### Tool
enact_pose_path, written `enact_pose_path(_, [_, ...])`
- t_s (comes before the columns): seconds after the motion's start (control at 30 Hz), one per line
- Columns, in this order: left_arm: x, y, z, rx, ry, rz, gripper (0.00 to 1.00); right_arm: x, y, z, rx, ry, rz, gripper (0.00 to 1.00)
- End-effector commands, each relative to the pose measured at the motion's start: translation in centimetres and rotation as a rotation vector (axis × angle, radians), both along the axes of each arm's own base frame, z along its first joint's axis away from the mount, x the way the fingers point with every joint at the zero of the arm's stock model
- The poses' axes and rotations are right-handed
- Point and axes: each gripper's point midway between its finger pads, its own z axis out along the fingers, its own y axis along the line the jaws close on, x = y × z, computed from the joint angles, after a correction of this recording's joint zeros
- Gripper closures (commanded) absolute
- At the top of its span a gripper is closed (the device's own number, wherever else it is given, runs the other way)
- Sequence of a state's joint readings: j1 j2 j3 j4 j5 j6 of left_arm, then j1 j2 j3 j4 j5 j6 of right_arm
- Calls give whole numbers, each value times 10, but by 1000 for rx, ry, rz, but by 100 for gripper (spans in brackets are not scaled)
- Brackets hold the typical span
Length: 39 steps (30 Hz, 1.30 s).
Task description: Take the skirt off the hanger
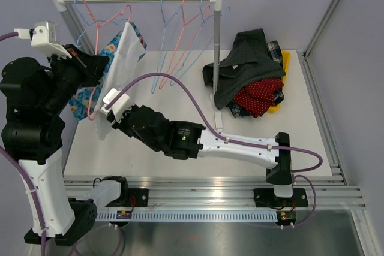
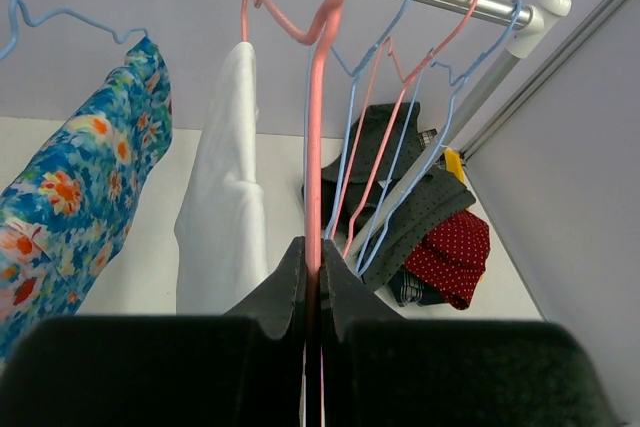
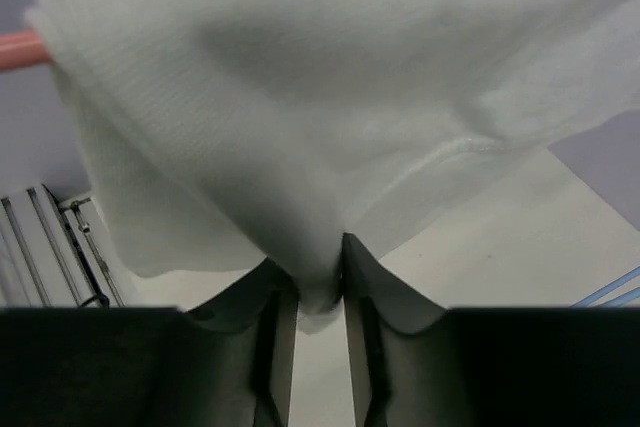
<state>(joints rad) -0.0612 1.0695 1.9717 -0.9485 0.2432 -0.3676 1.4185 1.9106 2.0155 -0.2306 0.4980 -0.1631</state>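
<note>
My left gripper (image 2: 312, 252) is clamped tight on the pink hanger (image 2: 316, 147) at the far left. My right gripper (image 3: 320, 272) pinches the hanging edge of the white skirt (image 3: 330, 97).

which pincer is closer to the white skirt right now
Right. The right pincer is pinching the lower edge of the white skirt; the left pincer is off to the side of the cloth, shut on the pink hanger.

The skirt (image 1: 127, 49) is plain white; its hanger (image 2: 316, 147) pink; the garment (image 2: 70, 197) beside it bright blue with orange and white flowers; on the pale table (image 1: 120, 154), a red cloth (image 1: 259, 95) dotted white and dark grey fabric (image 1: 246, 58); the cables (image 1: 198, 103) purple.
</note>
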Motion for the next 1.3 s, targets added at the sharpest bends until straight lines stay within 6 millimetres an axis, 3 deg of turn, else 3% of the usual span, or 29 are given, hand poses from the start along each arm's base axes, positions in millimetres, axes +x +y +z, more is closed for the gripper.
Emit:
enact_pose_path(0.0, [-5, -6, 26, -4, -111, -35, 100, 7, -11, 32, 99, -20, -57, 73])
enact_pose_path(0.1, [-7, -6, 26, -6, -114, -36, 100, 9, -17, 35, 121, -23, -77, 98])
enact_pose_path(0.23, [-9, -6, 29, -9, -124, -38, 100, 10, -21, 35, 125, -24, -87, 100])
enact_pose_path(0.37, [-9, -2, 29, 2, -126, -16, 100, 9, -36, 19, 93, 2, -108, 100])
enact_pose_path(0.4, [-9, -2, 29, 4, -127, -11, 100, 8, -43, -14, 38, 27, -120, 100])
enact_pose_path(0.43, [-10, -1, 30, 7, -129, -10, 100, 7, -58, -9, 68, 36, -130, 100])
enact_pose_path(0.47, [-9, -1, 31, 8, -131, -5, 100, 6, -66, -22, 57, 50, -136, 100])
enact_pose_path(0.5, [-9, -1, 32, 8, -133, -5, 100, 4, -77, -70, -9, 93, -156, 100])
enact_pose_path(0.57, [-8, -1, 35, 6, -138, -4, 100, -1, -96, -99, -26, 156, -180, 100])
enact_pose_path(0.6, [-8, -1, 37, 5, -140, -4, 100, -6, -106, -137, -64, 219, -200, 100])
enact_pose_path(0.7, [-5, 0, 39, 5, -140, 3, 100, -24, -126, -184, -93, 303, -227, 100])
enact_pose_path(0.8, [-2, 1, 41, 5, -140, 13, 100, -32, -134, -199, -77, 342, -250, 100])
enact_pose_path(0.93, [-2, 4, 40, 15, -138, 29, 100, -29, -147, -185, -66, 303, -305, 100])
enact_pose_path(1.0, [-2, 7, 36, 24, -128, 44, 100, -19, -160, -165, -47, 250, -370, 100])
enact_pose_path(1.1, [-2, 11, 28, 43, -114, 62, 100, -6, -190, -111, -1, 151, -441, 100])
enact_pose_path(1.23, [-1, 14, 19, 62, -97, 74, 100, 6, -247, -12, 131, 3, -501, 100])
enact_pose_path(1.27, [-1, 14, 18, 64, -93, 75, 100, 8, -256, 2, 144, -26, -510, 100])
